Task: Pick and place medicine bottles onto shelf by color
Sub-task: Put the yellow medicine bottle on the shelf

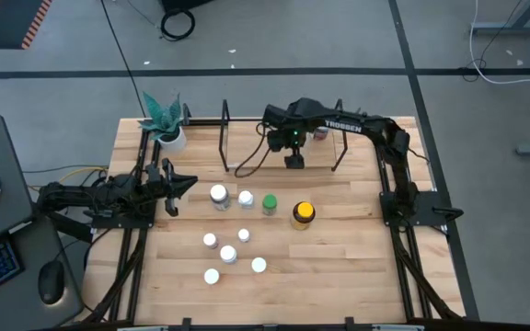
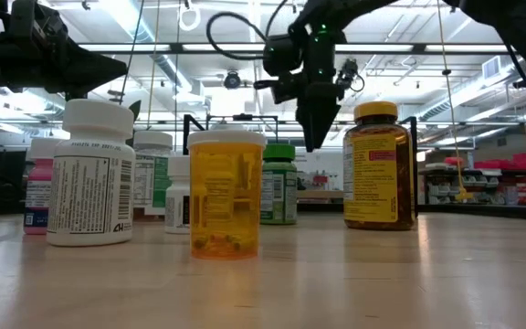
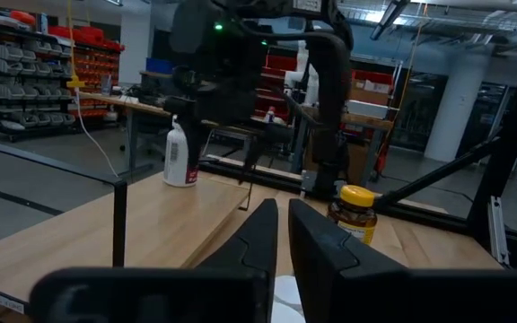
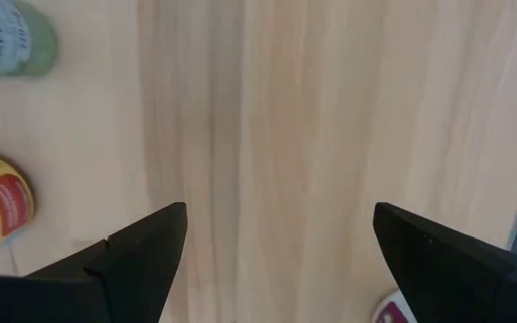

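I see the right gripper (image 1: 294,162) hanging over the shelf (image 1: 247,161) at the bench's (image 1: 357,267) far side, pointing straight down, jaws wide open, empty. Bare shelf board below it in the right wrist view. Left gripper (image 1: 175,191) parked at the bench's left edge, reaching toward the bottles, jaws closed on nothing. Bottles stand mid-bench: amber bottle (image 1: 303,214) with yellow cap, green one (image 1: 269,204) beside it, white-capped ones (image 1: 228,255) nearer the front. One bottle (image 1: 320,133) on the shelf's far right. Orange bottle (image 2: 226,194): contents I can't make out.
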Controlling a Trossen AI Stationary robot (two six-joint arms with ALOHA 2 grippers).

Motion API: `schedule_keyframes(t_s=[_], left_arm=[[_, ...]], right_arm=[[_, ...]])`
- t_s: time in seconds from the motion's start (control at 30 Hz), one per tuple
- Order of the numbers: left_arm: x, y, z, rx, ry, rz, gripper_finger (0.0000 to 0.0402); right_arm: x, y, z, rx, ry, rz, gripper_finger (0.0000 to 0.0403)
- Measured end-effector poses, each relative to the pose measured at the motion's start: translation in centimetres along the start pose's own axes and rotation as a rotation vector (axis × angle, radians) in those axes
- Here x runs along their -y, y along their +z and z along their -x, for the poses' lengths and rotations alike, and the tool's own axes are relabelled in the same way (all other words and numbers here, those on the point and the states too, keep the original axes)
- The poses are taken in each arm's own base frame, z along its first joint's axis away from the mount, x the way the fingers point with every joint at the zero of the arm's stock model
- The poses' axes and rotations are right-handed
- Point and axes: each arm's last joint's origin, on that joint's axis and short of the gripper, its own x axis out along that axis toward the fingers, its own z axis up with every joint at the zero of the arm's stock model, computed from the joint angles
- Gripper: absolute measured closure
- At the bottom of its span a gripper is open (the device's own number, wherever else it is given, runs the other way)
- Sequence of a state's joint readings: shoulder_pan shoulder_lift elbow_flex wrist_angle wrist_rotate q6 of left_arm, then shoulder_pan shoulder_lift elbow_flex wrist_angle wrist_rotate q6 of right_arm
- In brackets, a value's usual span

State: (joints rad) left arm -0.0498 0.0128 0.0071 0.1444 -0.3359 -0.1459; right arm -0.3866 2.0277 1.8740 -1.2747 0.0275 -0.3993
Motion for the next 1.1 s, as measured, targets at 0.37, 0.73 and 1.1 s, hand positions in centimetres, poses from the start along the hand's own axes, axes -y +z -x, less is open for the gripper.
schedule_keyframes(t_s=[0.37, 0.73, 1.1], left_arm=[[0.0, 0.0, 0.0, 0.000, 0.000, 0.000, 0.0370], [0.0, 0.0, 0.0, 0.000, 0.000, 0.000, 0.0368], [0.0, 0.0, 0.0, 0.000, 0.000, 0.000, 0.0366]], right_arm=[[-3.7, 1.4, 2.1, 0.035, 0.000, 0.010, 0.0037], [-8.5, 1.8, 7.5, 0.263, -0.013, 0.060, 0.0037], [-12.9, 2.4, 7.3, 0.255, 0.022, 0.121, 0.0037]])
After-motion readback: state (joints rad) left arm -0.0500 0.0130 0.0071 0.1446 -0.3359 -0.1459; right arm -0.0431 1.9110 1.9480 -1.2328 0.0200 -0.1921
